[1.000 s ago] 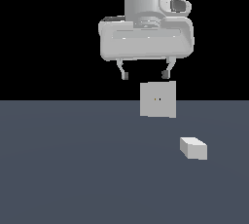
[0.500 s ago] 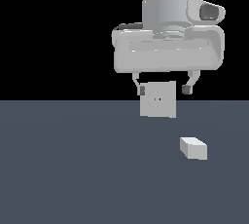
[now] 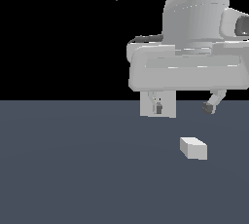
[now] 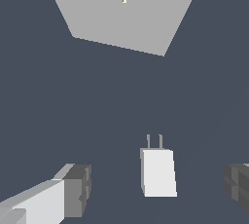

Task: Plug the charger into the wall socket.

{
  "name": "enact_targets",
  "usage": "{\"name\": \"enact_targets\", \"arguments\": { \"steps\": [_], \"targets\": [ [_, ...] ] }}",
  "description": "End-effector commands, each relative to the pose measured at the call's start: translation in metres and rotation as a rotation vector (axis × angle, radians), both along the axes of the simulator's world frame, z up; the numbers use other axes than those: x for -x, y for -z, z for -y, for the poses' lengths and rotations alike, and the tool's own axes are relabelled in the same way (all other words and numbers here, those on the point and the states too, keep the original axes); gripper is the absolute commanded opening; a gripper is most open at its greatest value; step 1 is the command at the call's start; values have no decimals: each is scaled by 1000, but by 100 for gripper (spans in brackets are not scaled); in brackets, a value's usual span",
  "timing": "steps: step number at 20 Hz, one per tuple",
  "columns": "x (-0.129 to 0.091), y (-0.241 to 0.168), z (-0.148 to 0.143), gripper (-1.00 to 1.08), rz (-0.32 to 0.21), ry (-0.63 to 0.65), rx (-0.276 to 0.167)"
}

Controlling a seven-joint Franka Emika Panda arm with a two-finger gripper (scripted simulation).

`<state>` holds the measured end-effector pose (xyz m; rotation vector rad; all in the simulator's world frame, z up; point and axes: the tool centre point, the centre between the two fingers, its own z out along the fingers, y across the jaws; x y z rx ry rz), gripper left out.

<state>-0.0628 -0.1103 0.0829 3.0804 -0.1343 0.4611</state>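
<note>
Charger (image 4: 158, 172) sits on the dark floor (image 3: 73, 169), untouched, and the gripper (image 3: 184, 107) comes in above it with its jaws spread wide and nothing between them. In the wrist view the block lies between the two dark fingertips (image 4: 78, 190), about midway, its two thin prongs pointing toward the wall socket (image 4: 121, 16). A second ago the hand was high and farther from the charger, in front of the plate; now it has swung across and dropped, its body covering the socket's upper part in the exterior view. The charger itself has not moved: it rests in front of the socket, well apart from it. So the approach looks nearly done; my read is that lowering and closing on the block's sides comes next.
</note>
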Motion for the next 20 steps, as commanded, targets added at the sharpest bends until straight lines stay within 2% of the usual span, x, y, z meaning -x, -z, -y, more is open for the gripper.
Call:
{"name": "enact_targets", "arguments": {
  "steps": [1, 9, 20],
  "targets": [
    [3, 7, 5, 100, 16, 5, -2],
    [9, 19, 13, 100, 41, 13, -6],
    [10, 33, 13, 100, 42, 14, -7]
  ]
}}
